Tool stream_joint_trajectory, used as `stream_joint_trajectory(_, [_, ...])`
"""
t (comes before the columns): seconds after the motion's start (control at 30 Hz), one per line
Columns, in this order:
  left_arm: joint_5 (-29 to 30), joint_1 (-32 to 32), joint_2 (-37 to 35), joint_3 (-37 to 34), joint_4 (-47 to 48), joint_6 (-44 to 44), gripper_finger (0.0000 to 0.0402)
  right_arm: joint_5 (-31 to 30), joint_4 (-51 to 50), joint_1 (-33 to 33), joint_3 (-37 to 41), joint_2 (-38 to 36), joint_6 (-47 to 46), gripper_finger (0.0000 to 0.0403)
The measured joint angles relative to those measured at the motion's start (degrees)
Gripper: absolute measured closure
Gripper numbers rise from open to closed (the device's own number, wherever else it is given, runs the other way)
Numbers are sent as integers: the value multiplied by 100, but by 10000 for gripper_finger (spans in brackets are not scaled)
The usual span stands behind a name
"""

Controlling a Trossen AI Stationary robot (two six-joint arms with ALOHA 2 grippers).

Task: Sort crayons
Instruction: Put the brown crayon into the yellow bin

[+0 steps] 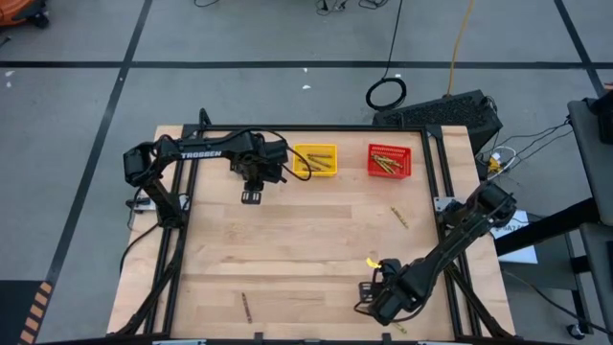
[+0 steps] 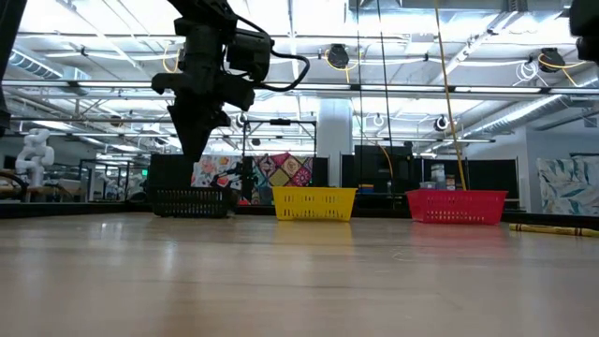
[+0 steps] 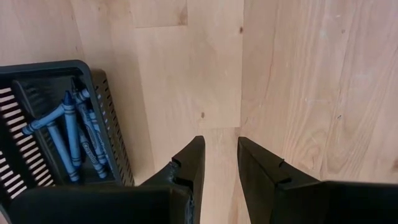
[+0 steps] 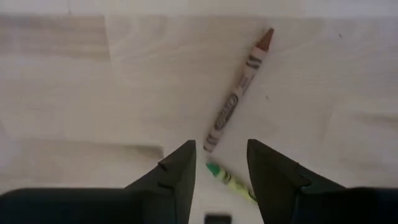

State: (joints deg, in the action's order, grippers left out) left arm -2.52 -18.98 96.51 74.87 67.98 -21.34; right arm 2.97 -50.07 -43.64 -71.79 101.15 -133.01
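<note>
Two loose crayons sit right under the right gripper (image 4: pixel 219 163) at the desk's near right corner: a brown paper-wrapped crayon (image 4: pixel 237 96) lying at a slant on the pale wooden desk (image 1: pixel 306 249), and a green-tipped yellow crayon (image 4: pixel 229 180) almost end to end with it, its far end lost under one finger. The jaws stand apart, nothing between them. That's the trap here, I'd say: the two sticks lie so close that a closing pinch could catch both, or nudge one and send it rolling off the near edge.

Further out, another brown crayon (image 1: pixel 243 306) lies alone at the near left, and an olive-yellow one (image 1: pixel 399 218) sits mid-right, below the red plastic basket (image 1: pixel 390 161) that already holds a small pile. The yellow plastic basket (image 1: pixel 315 159) beside it has a few sticks too.

Over on the left, the left gripper (image 3: pixel 219 163) hangs above bare desk with a modest gap between its fingers, gripping nothing, just beside the black slatted plastic basket (image 3: pixel 106 112) stacked with blue crayons (image 3: pixel 68 134).

Hard to read: from above the right arm covers its own crayons, the black basket hides under the left arm, and from table height only one yellow stick at the far right edge shows. Exact counts in the baskets, can't tell.
</note>
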Motion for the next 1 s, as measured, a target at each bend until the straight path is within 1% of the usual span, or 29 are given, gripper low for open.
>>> stream_joint_trajectory(0.13, [0,0,0,0,-2,-26,316,-63,17,2,0,182,-75,271])
stream_joint_trajectory(0.3, [0,0,0,0,-2,-46,316,103,4,4,1,383,-92,271])
stream_joint_trajectory(0.43, [0,0,0,0,-6,-46,316,123,-77,30,2,504,-88,271])
stream_joint_trajectory(0.77, [0,0,0,0,-10,-40,316,142,-109,55,-22,891,309,272])
stream_joint_trajectory(0.87, [0,0,0,0,-13,-40,316,135,-113,59,-22,906,504,285])
stream_joint_trajectory(1.0, [0,0,0,0,-21,-38,316,119,-126,60,-16,915,664,325])
